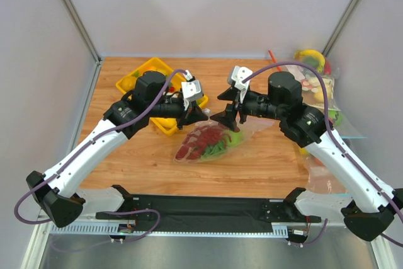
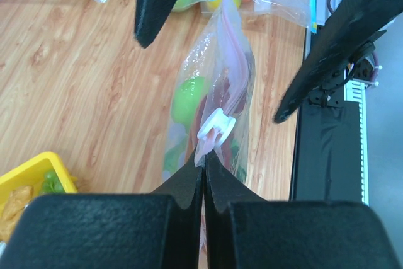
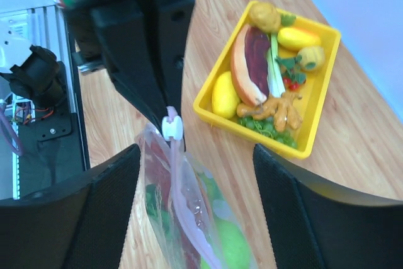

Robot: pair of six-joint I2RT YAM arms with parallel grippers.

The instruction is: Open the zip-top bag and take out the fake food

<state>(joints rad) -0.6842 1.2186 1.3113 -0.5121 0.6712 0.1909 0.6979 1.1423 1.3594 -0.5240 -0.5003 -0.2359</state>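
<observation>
The zip-top bag [image 1: 208, 145] lies mid-table with its zip edge lifted. It holds a red lobster [image 1: 199, 138], green lettuce [image 1: 221, 145] and a round green fruit [image 2: 189, 99]. My left gripper [image 1: 192, 115] is shut on the end of the pinkish zip strip [image 2: 230, 45], just behind the white slider [image 2: 216, 127]. In its own view the left gripper [image 2: 203, 163] has its jaws pressed together on the plastic. My right gripper [image 1: 230, 119] is open, and its fingers [image 3: 94, 212] straddle the bag's top edge. The slider [image 3: 171, 125] sits close to the left gripper's tips.
A yellow tray [image 3: 321, 86] with a toy slab of meat, yellow fruits and greens stands at the back left, also in the top view [image 1: 153, 65]. Other clear bags of toy food [image 1: 318, 86] lie at the right edge. A black mat [image 1: 208, 206] runs along the near edge.
</observation>
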